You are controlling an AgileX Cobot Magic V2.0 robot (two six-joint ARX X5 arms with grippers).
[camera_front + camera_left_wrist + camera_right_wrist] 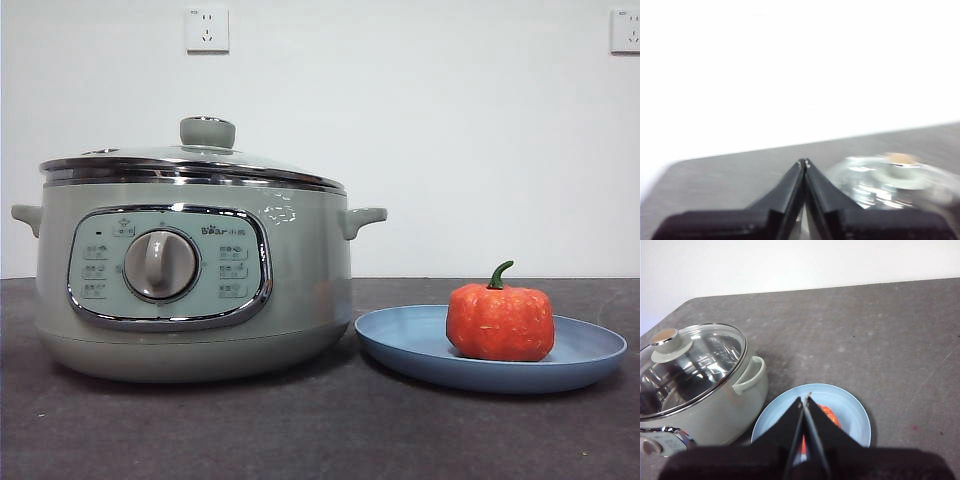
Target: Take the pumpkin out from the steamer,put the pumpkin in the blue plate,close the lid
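Pumpkin [828,416] on blue plate [850,407], below right fingers [815,422]

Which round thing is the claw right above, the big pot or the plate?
The blue plate. The right gripper hangs over it and the pumpkin; the steamer sits off to one side.

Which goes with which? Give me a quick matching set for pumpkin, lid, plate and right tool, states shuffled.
Things:
1. pumpkin
2. lid
3. blue plate
4. right tool

States:
A. closed on the steamer
B. on the table beside the steamer, holding something
C. shut, empty, above the plate
D. sitting in the plate, stem up

Pairs: 1-D, 2-A, 3-B, 4-C
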